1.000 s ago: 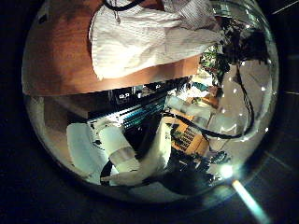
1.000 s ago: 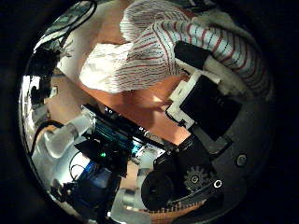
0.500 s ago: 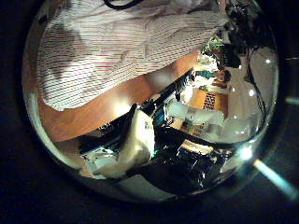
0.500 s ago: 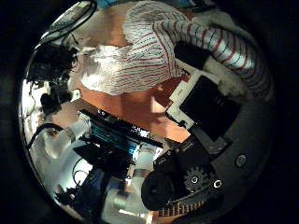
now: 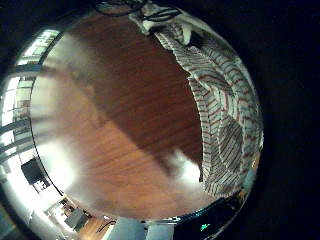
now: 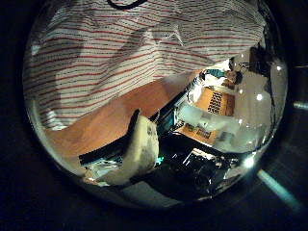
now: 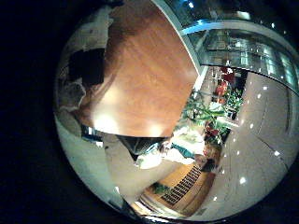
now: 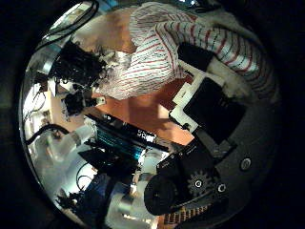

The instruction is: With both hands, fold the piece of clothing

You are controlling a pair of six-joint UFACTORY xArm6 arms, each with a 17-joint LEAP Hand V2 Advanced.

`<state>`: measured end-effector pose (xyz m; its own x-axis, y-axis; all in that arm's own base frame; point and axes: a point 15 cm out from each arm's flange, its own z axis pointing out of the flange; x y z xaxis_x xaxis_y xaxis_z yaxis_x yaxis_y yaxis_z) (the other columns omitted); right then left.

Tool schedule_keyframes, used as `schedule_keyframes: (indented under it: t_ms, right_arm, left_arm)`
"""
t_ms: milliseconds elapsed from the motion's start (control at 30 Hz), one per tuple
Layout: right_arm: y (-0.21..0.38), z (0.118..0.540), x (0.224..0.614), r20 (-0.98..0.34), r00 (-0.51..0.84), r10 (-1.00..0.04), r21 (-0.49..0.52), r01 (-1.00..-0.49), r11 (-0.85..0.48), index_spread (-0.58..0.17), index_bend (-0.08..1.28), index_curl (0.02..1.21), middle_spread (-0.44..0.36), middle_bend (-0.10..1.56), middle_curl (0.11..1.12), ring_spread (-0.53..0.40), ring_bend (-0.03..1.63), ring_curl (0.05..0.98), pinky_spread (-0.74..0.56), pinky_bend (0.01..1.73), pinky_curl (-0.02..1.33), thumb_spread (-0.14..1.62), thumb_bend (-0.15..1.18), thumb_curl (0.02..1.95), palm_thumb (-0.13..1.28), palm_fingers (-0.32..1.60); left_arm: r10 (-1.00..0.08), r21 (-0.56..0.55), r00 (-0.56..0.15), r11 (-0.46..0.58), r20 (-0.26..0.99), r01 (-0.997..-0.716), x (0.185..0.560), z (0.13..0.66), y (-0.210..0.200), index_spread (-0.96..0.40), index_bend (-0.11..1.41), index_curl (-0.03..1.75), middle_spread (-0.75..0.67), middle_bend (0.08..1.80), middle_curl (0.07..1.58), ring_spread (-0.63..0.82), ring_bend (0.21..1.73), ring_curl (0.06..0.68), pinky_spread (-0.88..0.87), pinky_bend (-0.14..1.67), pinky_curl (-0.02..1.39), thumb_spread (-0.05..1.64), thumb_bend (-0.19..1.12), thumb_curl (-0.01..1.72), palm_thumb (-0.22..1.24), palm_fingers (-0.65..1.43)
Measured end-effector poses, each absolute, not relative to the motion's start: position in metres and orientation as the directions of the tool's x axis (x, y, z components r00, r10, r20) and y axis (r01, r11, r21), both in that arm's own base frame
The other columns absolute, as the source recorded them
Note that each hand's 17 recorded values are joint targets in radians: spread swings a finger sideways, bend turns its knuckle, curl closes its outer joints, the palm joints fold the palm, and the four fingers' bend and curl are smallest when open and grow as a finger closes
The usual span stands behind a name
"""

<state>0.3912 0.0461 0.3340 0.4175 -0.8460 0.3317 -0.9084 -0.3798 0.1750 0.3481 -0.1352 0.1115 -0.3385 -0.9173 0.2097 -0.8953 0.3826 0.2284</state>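
Observation:
The striped garment point(image 8: 152, 52) lies bunched on the wooden table point(image 8: 157, 105) in the right thumb side palm view. A fold of it runs over my right hand's fingers point(image 8: 205, 95), which are curled on the cloth. A dark hand point(image 8: 81, 72) is at the garment's far edge there. In the left thumb side palm view the garment point(image 6: 125, 53) fills much of the picture, close to that palm, above bare table point(image 6: 106, 125). In the left little finger side palm view the garment point(image 5: 215, 100) lies along one side of the table point(image 5: 110, 110). The right little finger side palm view shows table point(image 7: 149, 70) and pale cloth point(image 7: 93, 28).
A white arm part point(image 6: 142, 149) stands past the table's edge in the left thumb side palm view. Equipment racks point(image 8: 119, 143) stand beyond the table in the right thumb side palm view. A wide stretch of bare wood lies beside the garment.
The garment has grown much larger in the left thumb side palm view, so that palm has moved closer to it. A dark hand has come to the garment's edge in the right thumb side palm view.

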Motion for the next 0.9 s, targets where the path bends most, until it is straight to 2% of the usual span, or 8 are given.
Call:
schedule_keyframes:
  t_ms: [500, 700, 900]
  right_arm:
    - [0.110, 0.342, 0.382, 0.273, 0.496, -0.824, 0.133, -0.868, -0.479, -0.299, 1.01, 0.95, -0.146, 1.28, 0.84, -0.244, 1.31, 0.826, -0.24, 1.22, 0.94, 0.99, -0.01, 0.75, 0.98, 1.09]
    - [0.135, 0.337, 0.386, 0.234, 0.516, -0.824, 0.095, -0.855, -0.509, -0.298, 1.01, 0.95, -0.145, 1.28, 0.84, -0.244, 1.31, 0.829, -0.24, 1.22, 0.94, 0.99, -0.01, 0.75, 0.98, 1.09]
    - [0.143, 0.330, 0.388, 0.234, 0.523, -0.820, 0.102, -0.852, -0.514, -0.296, 1.02, 0.94, -0.150, 1.27, 0.84, -0.242, 1.31, 0.828, -0.24, 1.21, 0.95, 0.99, -0.01, 0.75, 0.98, 1.10]
  left_arm:
    - [-0.920, 0.237, -0.328, 0.375, 0.215, -0.896, 0.353, 0.121, -0.128, 0.05, 0.17, 0.34, 0.22, 0.18, 0.29, 0.43, 0.66, 0.214, 0.47, 0.36, 0.32, 1.45, -0.01, 0.27, 0.24, 0.05]
    - [-0.923, 0.213, -0.314, 0.360, 0.222, -0.908, 0.358, 0.133, -0.112, 0.04, 0.17, 0.34, 0.22, 0.18, 0.30, 0.41, 0.67, 0.216, 0.47, 0.36, 0.32, 1.44, -0.01, 0.27, 0.23, 0.06]
    - [-0.930, 0.187, -0.285, 0.330, 0.233, -0.925, 0.358, 0.151, -0.092, 0.03, 0.17, 0.34, 0.22, 0.20, 0.31, 0.37, 0.67, 0.214, 0.47, 0.34, 0.32, 1.42, -0.01, 0.27, 0.20, 0.09]
